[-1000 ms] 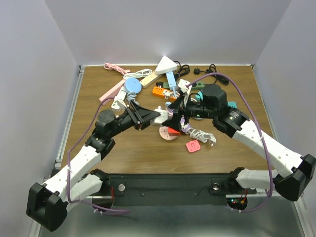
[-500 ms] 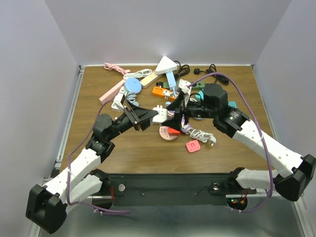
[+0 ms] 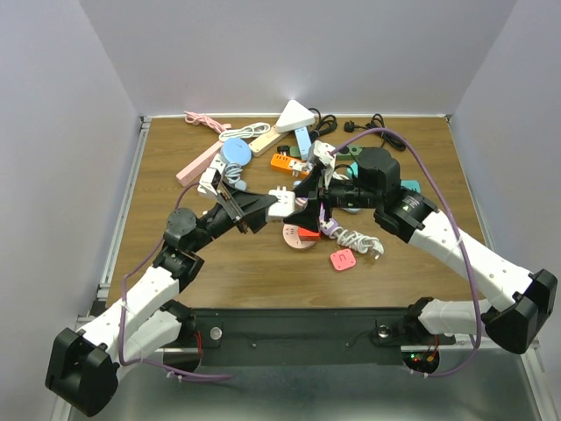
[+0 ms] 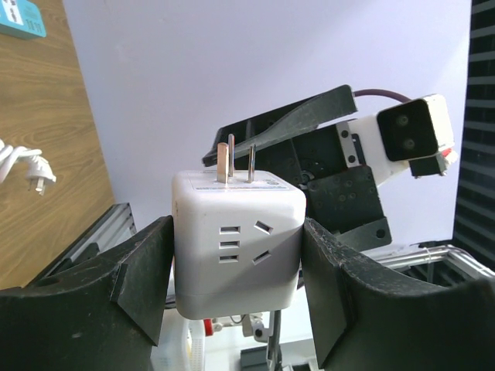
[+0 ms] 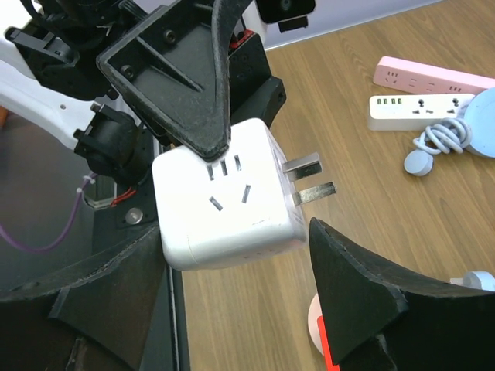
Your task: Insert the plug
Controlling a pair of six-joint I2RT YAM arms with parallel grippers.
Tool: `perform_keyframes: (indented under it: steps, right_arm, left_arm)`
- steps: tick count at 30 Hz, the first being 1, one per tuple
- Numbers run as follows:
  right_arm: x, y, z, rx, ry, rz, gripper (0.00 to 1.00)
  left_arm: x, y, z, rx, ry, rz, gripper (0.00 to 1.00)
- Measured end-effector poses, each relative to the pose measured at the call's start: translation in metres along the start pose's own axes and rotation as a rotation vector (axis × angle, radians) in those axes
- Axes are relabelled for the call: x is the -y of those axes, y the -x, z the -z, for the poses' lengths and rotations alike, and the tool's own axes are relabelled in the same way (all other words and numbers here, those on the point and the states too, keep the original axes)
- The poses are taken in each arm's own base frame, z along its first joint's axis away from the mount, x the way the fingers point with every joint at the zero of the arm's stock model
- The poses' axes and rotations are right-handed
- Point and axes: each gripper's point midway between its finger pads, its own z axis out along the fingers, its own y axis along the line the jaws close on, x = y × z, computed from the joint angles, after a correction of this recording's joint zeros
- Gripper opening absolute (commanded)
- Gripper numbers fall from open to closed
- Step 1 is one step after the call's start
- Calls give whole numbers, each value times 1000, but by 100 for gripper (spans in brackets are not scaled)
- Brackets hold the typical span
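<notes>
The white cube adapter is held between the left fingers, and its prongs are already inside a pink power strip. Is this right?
Not fully. The white cube adapter is held between the left fingers, but its prongs are bare and inside nothing, as the left wrist view shows.

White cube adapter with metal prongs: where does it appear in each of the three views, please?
Top external: white cube adapter near the middle of the wooden table.
Left wrist: centre, between the jaws, prongs pointing up.
Right wrist: centre-left, prongs pointing right.
Shared landmark: the wooden table, seen in all three.
</notes>
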Motion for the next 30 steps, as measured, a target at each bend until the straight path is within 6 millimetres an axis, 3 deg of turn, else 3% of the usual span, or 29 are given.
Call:
perform_keyframes:
  steps: [2,5,8,11,17,20,21,25,30]
  right_arm:
    - [0,-1,-1,-3,5,-6,78]
    - [-1,-1,-2,-1,13,-7,61]
    - [-1,2,-2,10,15,9,52]
    - [-1,4,-2,18,16,6,50]
    - [-1,10,-3,39,20,14,37]
    - [0,10,-4,40,19,15,36]
    - [1,10,-5,41,18,15,35]
    - [2,7,-6,33,16,2,35]
    - [1,2,-8,24,13,-52,35]
  left_arm:
    - [3,0,0,3,-13,2,0]
    - [6,0,0,4,-28,9,0]
    - [5,2,1,11,-26,38,0]
    - [7,2,0,11,-36,40,0]
    - [10,3,0,6,-62,49,0]
    - [10,4,-1,7,-66,49,20]
    - [9,5,0,9,-69,49,35]
    - [4,6,2,17,-72,54,72]
    - [-2,5,2,7,-62,7,88]
